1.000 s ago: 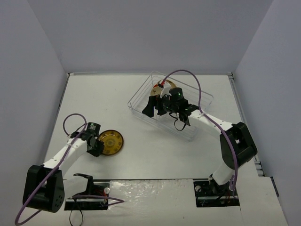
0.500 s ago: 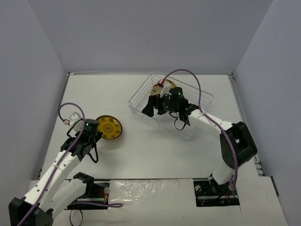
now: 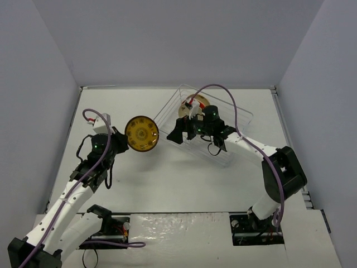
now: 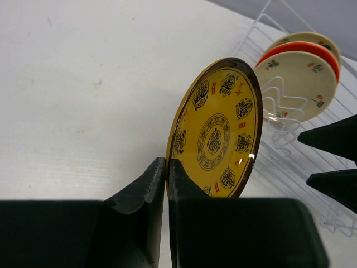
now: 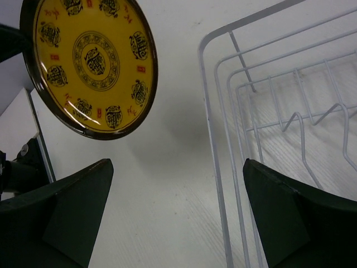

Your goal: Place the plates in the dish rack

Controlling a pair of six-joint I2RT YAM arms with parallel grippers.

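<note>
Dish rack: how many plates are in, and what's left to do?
Done: at least three plates stand in the dish rack: a cream plate, an orange-red plate and a second cream plate behind. In hand: the left gripper is shut on the yellow-patterned plate, held by its rim beside the rack; the right gripper is open nearby. Left: slotting this plate in.

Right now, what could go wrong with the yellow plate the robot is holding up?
1. The left fingers pinch only the rim of the plate, so it might slip or swing and drop onto the table.
2. The open right fingers sit by the near corner of the rack, right beside the plate; the two might bump.
3. The plate may clip the rack's wire wall going in.
</note>
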